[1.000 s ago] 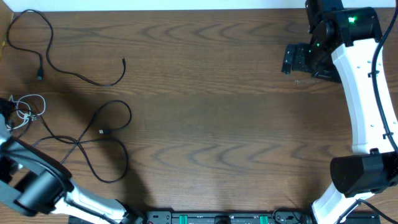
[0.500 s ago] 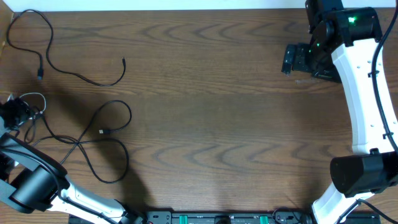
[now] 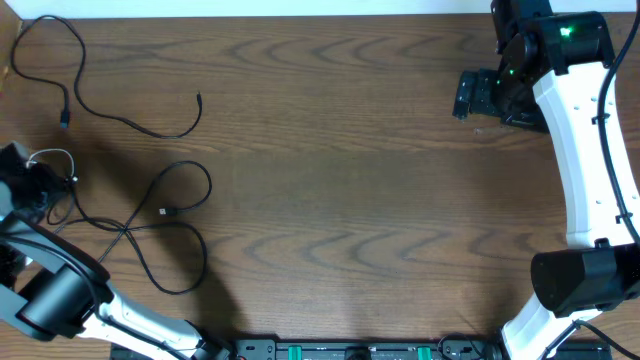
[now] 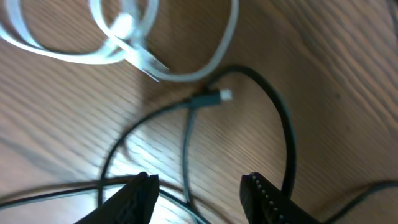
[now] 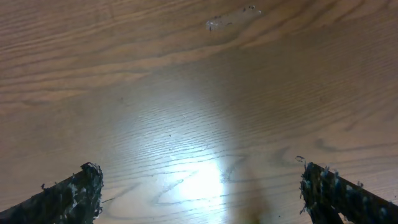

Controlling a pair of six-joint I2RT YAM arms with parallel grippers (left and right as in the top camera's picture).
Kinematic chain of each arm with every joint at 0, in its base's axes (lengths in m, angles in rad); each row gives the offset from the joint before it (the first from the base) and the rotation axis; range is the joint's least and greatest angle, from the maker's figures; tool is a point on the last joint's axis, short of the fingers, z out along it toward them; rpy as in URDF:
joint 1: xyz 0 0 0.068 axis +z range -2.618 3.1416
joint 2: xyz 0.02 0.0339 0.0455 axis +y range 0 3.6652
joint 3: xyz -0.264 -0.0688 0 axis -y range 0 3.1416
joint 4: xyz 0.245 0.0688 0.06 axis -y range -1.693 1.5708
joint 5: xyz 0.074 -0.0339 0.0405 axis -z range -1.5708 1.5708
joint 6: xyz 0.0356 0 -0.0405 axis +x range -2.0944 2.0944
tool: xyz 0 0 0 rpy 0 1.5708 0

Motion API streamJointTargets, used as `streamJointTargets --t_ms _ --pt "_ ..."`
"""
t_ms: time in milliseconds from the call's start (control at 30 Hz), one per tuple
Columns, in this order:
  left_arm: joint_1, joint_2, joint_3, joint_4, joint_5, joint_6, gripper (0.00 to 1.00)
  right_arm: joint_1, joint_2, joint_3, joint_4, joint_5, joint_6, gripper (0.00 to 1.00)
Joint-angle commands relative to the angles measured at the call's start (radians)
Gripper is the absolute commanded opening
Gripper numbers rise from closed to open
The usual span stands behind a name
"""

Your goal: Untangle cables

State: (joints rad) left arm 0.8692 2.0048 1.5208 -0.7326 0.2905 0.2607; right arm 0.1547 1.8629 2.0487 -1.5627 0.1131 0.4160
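The cables all lie at the left end of the worktop [image 3: 350, 150], a brown board with broad, wavy wood grain. The short white cable [image 3: 52, 160] looks flat and glossy and is curled into a few small overlapping loops near the left edge. A thin, round black cable [image 3: 170, 215] runs out from that spot toward the middle in two loose loops that cross each other. One small plug end lies inside the upper loop. A second black cable [image 3: 75, 95] snakes by itself through the far left corner, apart from the rest.

The left gripper [image 4: 202, 196] hangs low just beside the white coil. Its dark ribbed fingers are partly spread, and black strands run through the gap between them with nothing pinched. The right gripper [image 5: 205, 193] is at the far right, well apart from every cable. It is spread wide over bare wood and holds nothing.
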Motion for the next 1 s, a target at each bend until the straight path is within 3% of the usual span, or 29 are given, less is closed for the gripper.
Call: streamJointTargets --t_ms 0,33,100,167,267,600,767,967 --pt "-0.051 -0.007 -0.043 -0.016 0.019 0.011 0.3 -0.003 -0.006 0.016 -0.001 0.015 -0.006 0.99" --pt "-0.063 -0.007 -0.048 -0.02 0.019 0.007 0.21 -0.003 -0.006 0.016 -0.001 0.015 -0.006 0.99" --pt "-0.089 -0.007 -0.051 -0.031 0.019 -0.031 0.19 -0.003 -0.006 0.016 -0.001 0.015 -0.006 0.99" --pt "-0.11 -0.007 -0.051 -0.039 0.019 -0.09 0.08 -0.003 -0.006 0.016 -0.001 0.015 -0.006 0.99" --pt "-0.138 -0.007 -0.051 -0.072 0.019 -0.157 0.08 -0.003 -0.006 0.016 -0.001 0.015 -0.006 0.99" --pt "-0.227 -0.007 -0.051 -0.219 0.012 -0.201 0.07 -0.003 -0.006 0.016 -0.001 0.015 -0.006 0.99" --pt "-0.235 -0.007 -0.051 -0.285 -0.099 -0.403 0.07 -0.003 -0.006 0.016 -0.001 0.015 -0.006 0.99" --pt "-0.235 -0.008 -0.053 -0.285 -0.164 -0.413 0.08 -0.003 -0.006 0.016 -0.001 0.015 -0.006 0.99"
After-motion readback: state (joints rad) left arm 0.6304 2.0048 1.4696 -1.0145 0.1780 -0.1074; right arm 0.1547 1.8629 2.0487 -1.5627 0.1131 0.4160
